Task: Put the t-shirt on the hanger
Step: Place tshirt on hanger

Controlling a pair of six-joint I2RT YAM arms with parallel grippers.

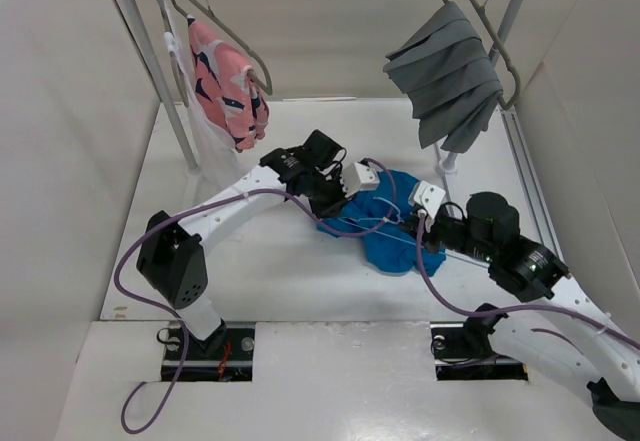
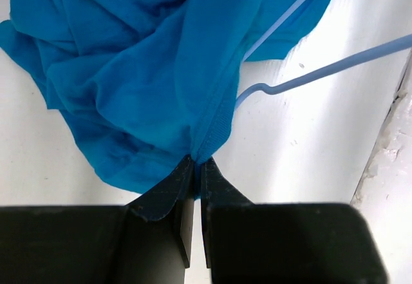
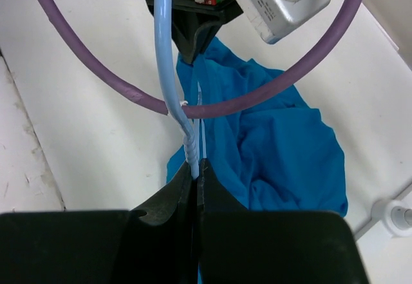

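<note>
- left gripper (image 2: 197, 163): clamped on a shirt (image 1: 395, 241) fold, at shirt's 10 o'clock in top view
- right gripper (image 3: 195, 165): clamped on hanger (image 3: 168, 52) neck, at 3 o'clock
- shirt: crumpled mid-table (image 1: 260, 261), touching hanger

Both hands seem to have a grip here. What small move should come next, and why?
Probably the left hand should lift its pinched t-shirt edge a little. The right hand is shut on the hanger at its twisted neck, one wire arm runs over the crumpled cloth, and the shirt lies bunched on the table, leaving little opening to slide into.
</note>
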